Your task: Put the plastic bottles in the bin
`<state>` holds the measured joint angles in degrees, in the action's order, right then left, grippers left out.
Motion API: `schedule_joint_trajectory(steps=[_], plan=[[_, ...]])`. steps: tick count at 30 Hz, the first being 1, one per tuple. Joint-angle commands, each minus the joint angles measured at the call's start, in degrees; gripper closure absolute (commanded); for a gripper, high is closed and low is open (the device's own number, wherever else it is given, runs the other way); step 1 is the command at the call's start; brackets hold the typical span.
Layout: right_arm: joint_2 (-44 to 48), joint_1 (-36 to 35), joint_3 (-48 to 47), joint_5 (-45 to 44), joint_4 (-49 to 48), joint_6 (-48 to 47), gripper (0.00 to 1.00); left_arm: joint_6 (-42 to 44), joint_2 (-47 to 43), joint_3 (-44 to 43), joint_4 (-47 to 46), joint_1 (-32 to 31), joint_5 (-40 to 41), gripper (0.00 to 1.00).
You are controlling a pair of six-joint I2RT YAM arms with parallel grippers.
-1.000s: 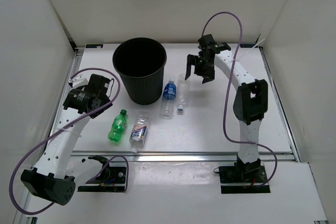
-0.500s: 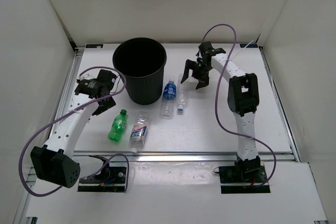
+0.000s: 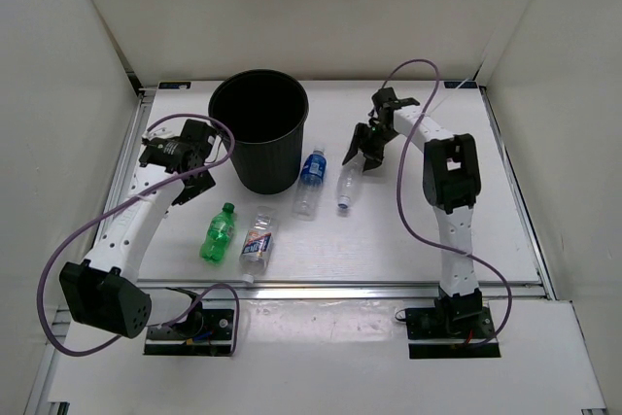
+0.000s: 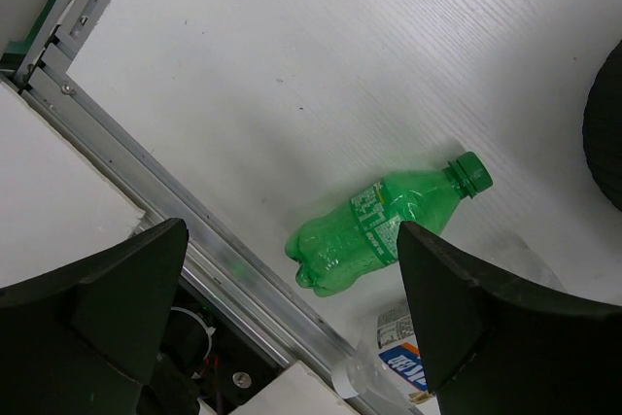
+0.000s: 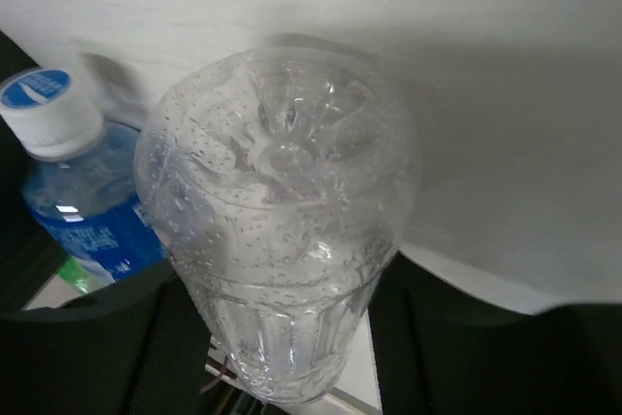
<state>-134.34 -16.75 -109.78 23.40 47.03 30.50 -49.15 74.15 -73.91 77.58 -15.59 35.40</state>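
The plain clear bottle [image 3: 346, 187] lies on the white table right of the bin, and my right gripper [image 3: 362, 155] is shut on its base end. In the right wrist view this bottle [image 5: 282, 211] fills the gap between both fingers of the right gripper [image 5: 282, 337]. Beside it lies the blue-label bottle [image 3: 311, 180] [image 5: 78, 182]. The green bottle [image 3: 218, 234] [image 4: 389, 230] and the short white-blue label bottle [image 3: 257, 240] [image 4: 394, 362] lie near the front rail. My left gripper [image 3: 188, 185] [image 4: 290, 232] hangs open above the green bottle. The black bin [image 3: 267, 167] stands upright at the back.
An aluminium rail [image 4: 146, 201] runs along the table's front edge, just in front of the green bottle. White walls enclose the table on the left, back and right. The bin's dark edge [image 4: 607, 123] shows at the right of the left wrist view.
My right gripper came down over the plain clear bottle and closed on it; the bottle shifted slightly right. My left arm moved only slightly, staying open.
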Motion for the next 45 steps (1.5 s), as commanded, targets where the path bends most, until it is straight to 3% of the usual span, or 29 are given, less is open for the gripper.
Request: schedule_joint_trajectory(steps=[1, 4, 9, 13, 18, 22, 25, 26, 27, 31, 33, 35, 37, 38, 40, 45], plan=[[8.73, 3.48, 3.07, -5.81, 2.1, 1.31, 0.54, -0.78, -0.59, -2.2, 2.66, 0.21, 1.51, 0.0], [16.81, 4.79, 2.03, -7.31, 2.11, 1.84, 0.6, -2.18, -1.72, -2.2, 4.06, 0.21, 1.52, 0.0], [25.43, 4.19, -10.85, -4.68, -0.96, 5.35, 0.63, -2.71, -3.92, -2.2, 4.07, 1.88, 2.22, 0.0], [25.28, -0.9, -21.66, -7.91, -9.47, 5.36, 0.63, -2.71, -3.93, -4.22, 4.07, 1.88, 0.74, 0.0], [18.25, -9.95, -32.33, -14.69, -17.65, 7.73, 0.63, -2.09, -3.4, -4.23, 4.07, 0.57, 0.11, 0.0], [14.47, -18.99, -33.05, -19.08, -28.19, 4.75, 0.48, -1.57, -6.29, -1.24, 4.07, 0.57, -0.42, 0.0], [11.74, -21.39, -37.08, -18.4, -25.35, 4.04, 0.29, -1.57, -8.49, 0.69, 4.07, 0.57, 0.28, 0.0], [12.52, -21.39, -37.09, -18.39, -23.84, 4.65, 0.16, -1.57, -9.02, 0.7, 4.07, 0.57, 0.29, 0.0], [14.01, -21.39, -35.96, -18.39, -22.6, 4.65, 0.0, -1.57, -9.98, 0.7, 4.07, 0.57, 0.29, 0.0], [30.66, -18.41, -20.87, -26.81, -20.57, 2.11, 0.0, -1.57, -12.53, 2.71, 4.07, 0.57, 0.29, 0.0], [35.79, -13.06, -8.22, -26.4, -19.69, 6.92, 0.0, -2.97, -13.59, 3.86, 4.07, 0.57, 0.29, 0.0], [41.69, -6.15, 6.93, -20.71, -20.21, 11.22, 0.0, -3.58, -14.47, 5.7, 4.07, 0.57, 0.29, 0.0], [44.6, -1.99, 17.35, -4.35, -23.54, 13.88, 0.0, -3.59, -15.78, 6.93, 3.55, 0.57, 0.29, 0.0], [44.61, 0.12, 21.84, -0.41, -26.78, 13.88, 0.0, -3.59, -15.79, 6.94, 3.54, 0.57, 0.29, 0.0], [43.91, 0.14, 30.27, 5.05, -28.73, 14.41, 0.0, -3.59, -16.4, 7.55, 3.54, 0.57, 0.29, 0.0], [35.5, -2.49, 33.14, 10.26, -30.06, 11.77, 0.0, -3.06, -16.41, 9.4, 3.01, 0.57, -0.32, 0.0]])
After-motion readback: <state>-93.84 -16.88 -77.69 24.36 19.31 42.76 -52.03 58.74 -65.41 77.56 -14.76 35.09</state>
